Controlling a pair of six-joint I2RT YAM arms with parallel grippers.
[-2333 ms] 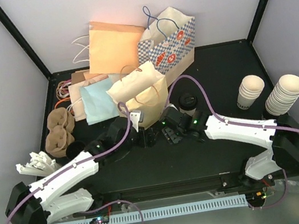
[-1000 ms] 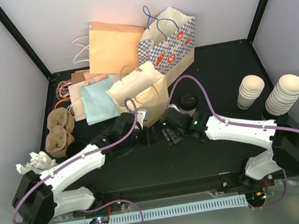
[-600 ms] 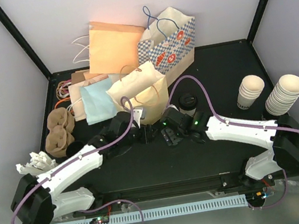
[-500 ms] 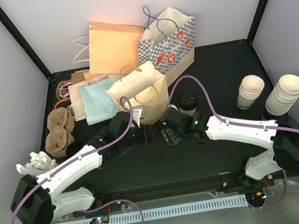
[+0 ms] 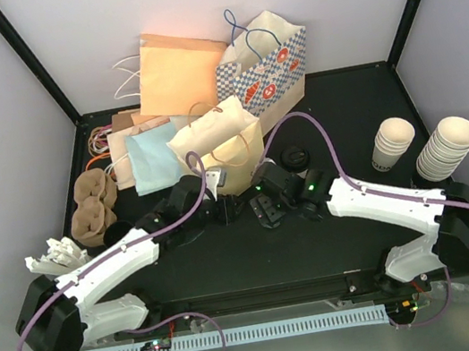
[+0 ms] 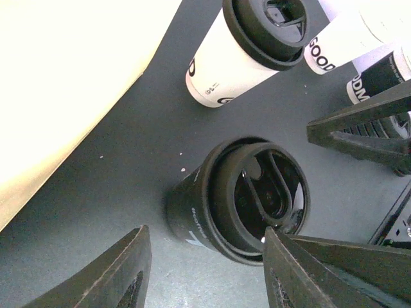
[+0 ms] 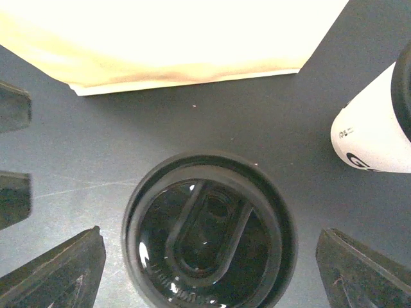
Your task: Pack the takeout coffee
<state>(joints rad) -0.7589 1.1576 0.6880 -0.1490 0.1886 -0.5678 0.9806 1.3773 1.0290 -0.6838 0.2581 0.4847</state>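
One takeout coffee stands upright on the black table. It is a small cream-white paper cup with dark print on its side, capped by a round black plastic lid with a sip opening.

It lies outside both pairs of jaws. In the right wrist view it sits at the right edge, just beyond the right finger. In the left wrist view it is past the fingertips, near the paper bag's edge.

Between the fingers of the right tool is a black lidded cup. The right gripper is spread wide, its fingers well clear of that lid on either side. The left gripper is released too, narrower, with the same cup beyond its fingertips.

Both arms reach forward and inward, meeting at the table's middle just in front of the cream paper bag.
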